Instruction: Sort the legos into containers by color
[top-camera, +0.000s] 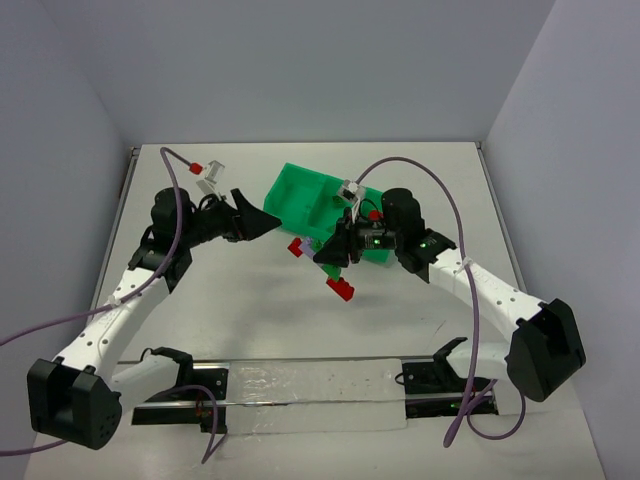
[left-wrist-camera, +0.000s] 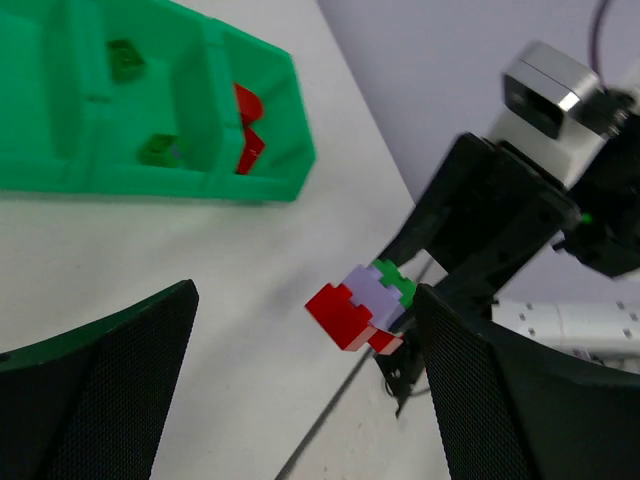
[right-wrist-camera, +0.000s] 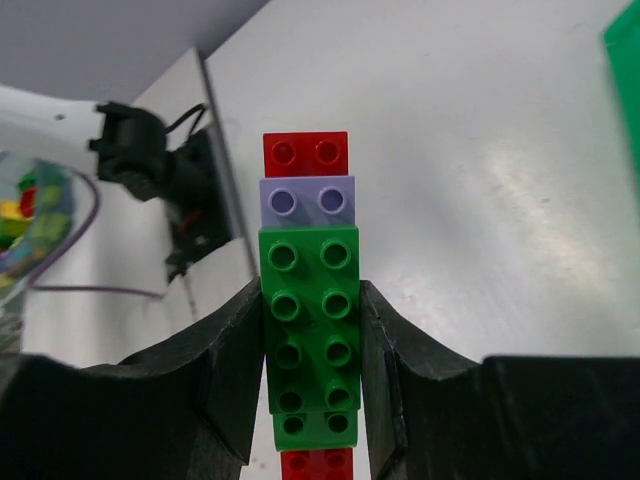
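While the stack of legos (right-wrist-camera: 310, 250), red, lavender and green with red again at the palm end, is clamped between the fingers of the right gripper (top-camera: 328, 253), it is held just beside the near long side of the green tray (top-camera: 296, 190), which is set toward the far edge of the table (top-camera: 250, 320). The left gripper (top-camera: 265, 222) is spread wide, with nothing in it, beside the tray's left end. No loose brick is seen on the table. In one end compartment, red bricks (left-wrist-camera: 248, 125) are seen.
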